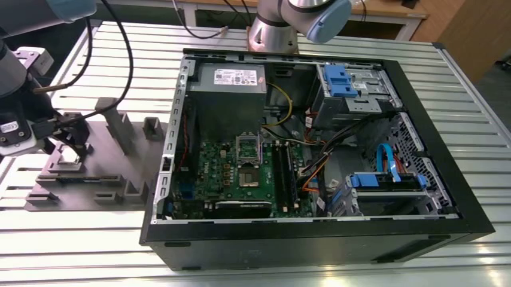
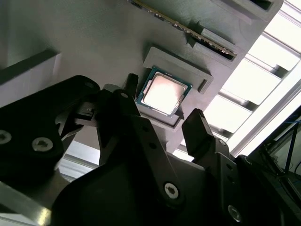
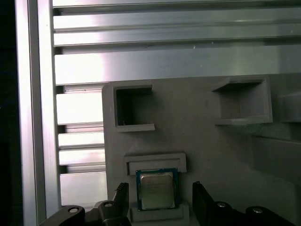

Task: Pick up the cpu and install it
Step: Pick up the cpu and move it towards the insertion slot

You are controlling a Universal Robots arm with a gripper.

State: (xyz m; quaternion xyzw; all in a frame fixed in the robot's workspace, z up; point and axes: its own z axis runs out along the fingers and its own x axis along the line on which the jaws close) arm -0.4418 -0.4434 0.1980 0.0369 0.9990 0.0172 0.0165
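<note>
Grey fixture tray (image 3: 211, 155) on the bench (image 3: 141, 66) seats the cpu (image 3: 156, 189) in a shallow pocket, guess that's why the part-open gripper (image 3: 161, 197) straddles it so neatly.

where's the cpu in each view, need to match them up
Exterior view: too small to make out; the gripper hangs over its spot on the grey holder at the exterior view's left.
Second wrist view: cpu lies in a raised square seat, between the open fingers.
First wrist view: cpu lies in that seat, between the fingers.
Shared landmark: the grey holder.
</note>
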